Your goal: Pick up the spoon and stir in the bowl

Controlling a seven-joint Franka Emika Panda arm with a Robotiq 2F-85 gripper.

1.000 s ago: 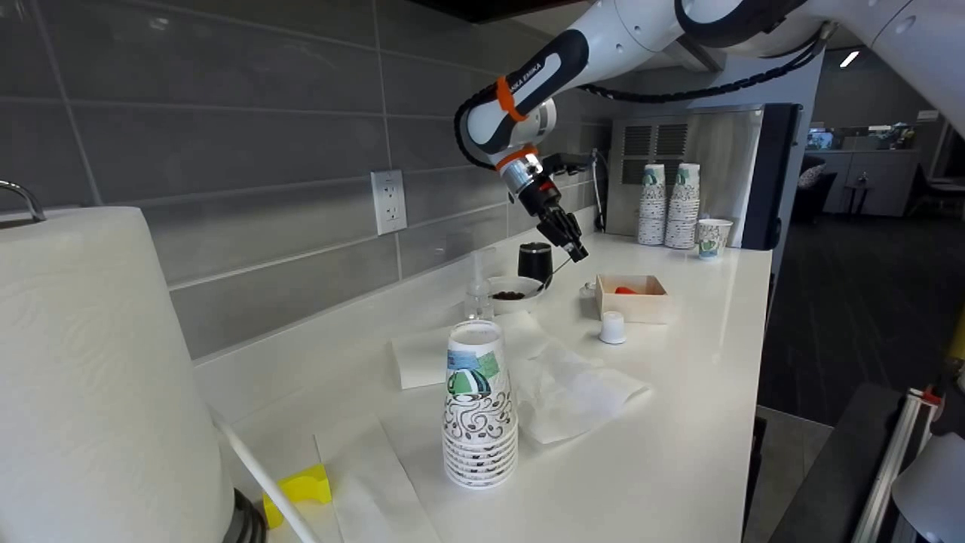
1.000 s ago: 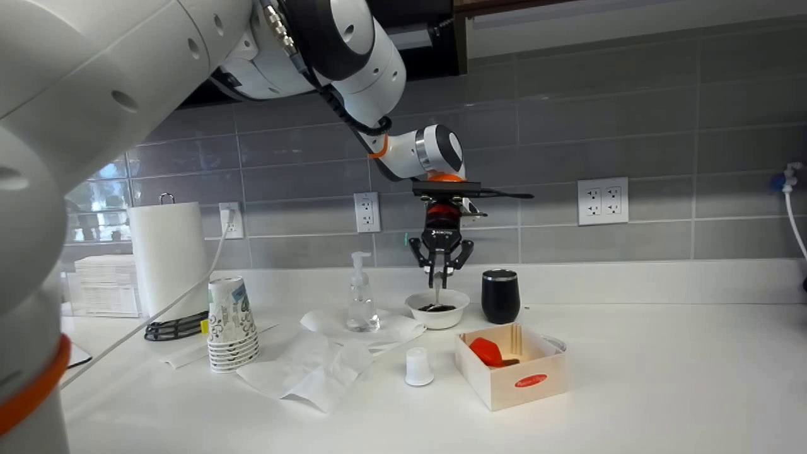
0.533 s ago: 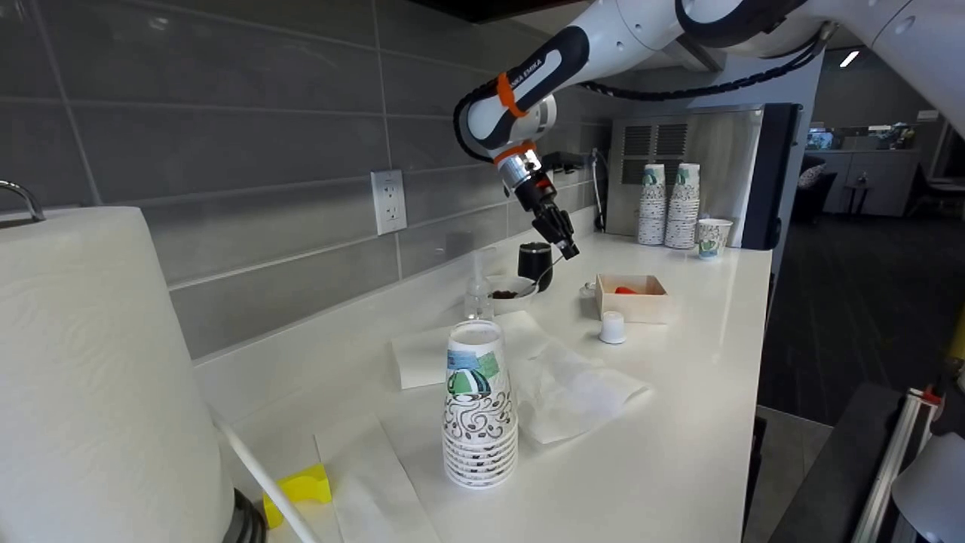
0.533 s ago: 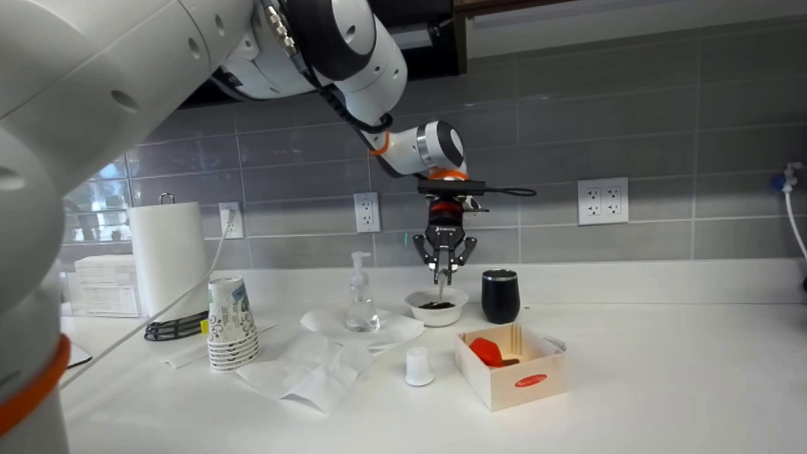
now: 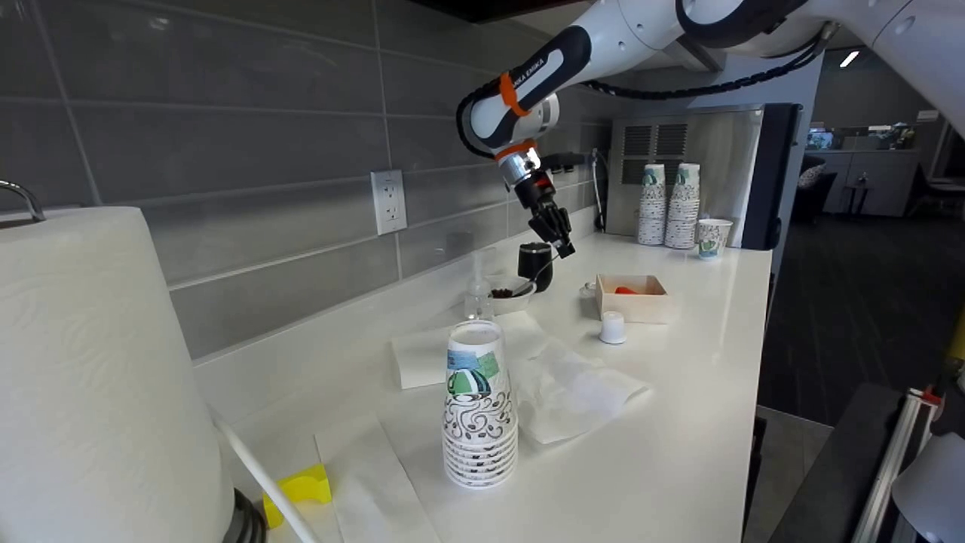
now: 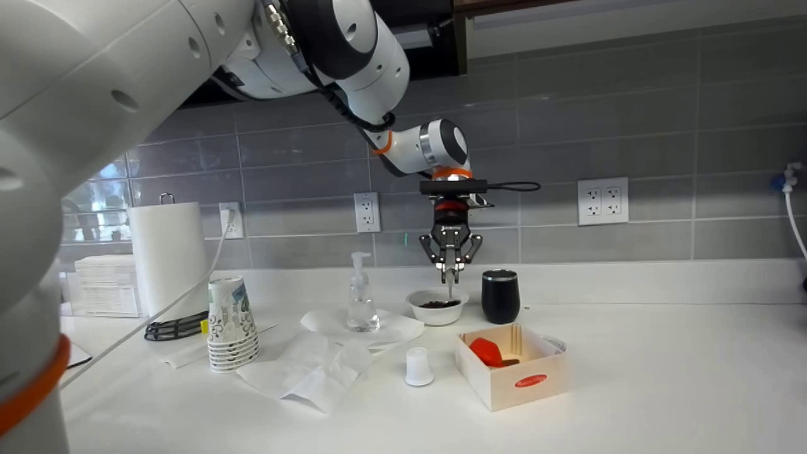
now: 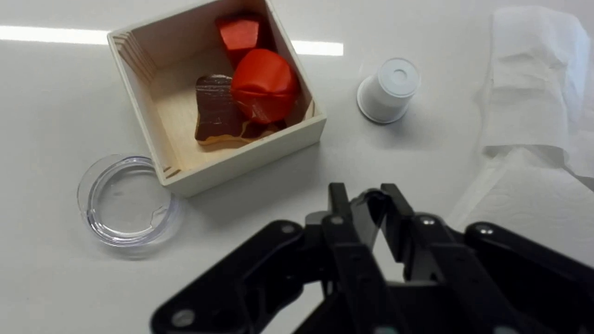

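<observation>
The claw (image 6: 449, 277) is clamped on the spoon (image 6: 450, 289), which slants down from it, its lower end inside the bowl (image 6: 435, 316). The bowl stands on the worktop (image 6: 643, 372), lower than the claw and, in an exterior view, nearer the wall (image 5: 241, 147).

In an exterior view we look along the glossy white worktop (image 5: 641, 467); in an exterior view, towards its back edge (image 6: 630, 305); in the wrist view, closely down. All share the square pale-wood box (image 7: 250, 160).
</observation>
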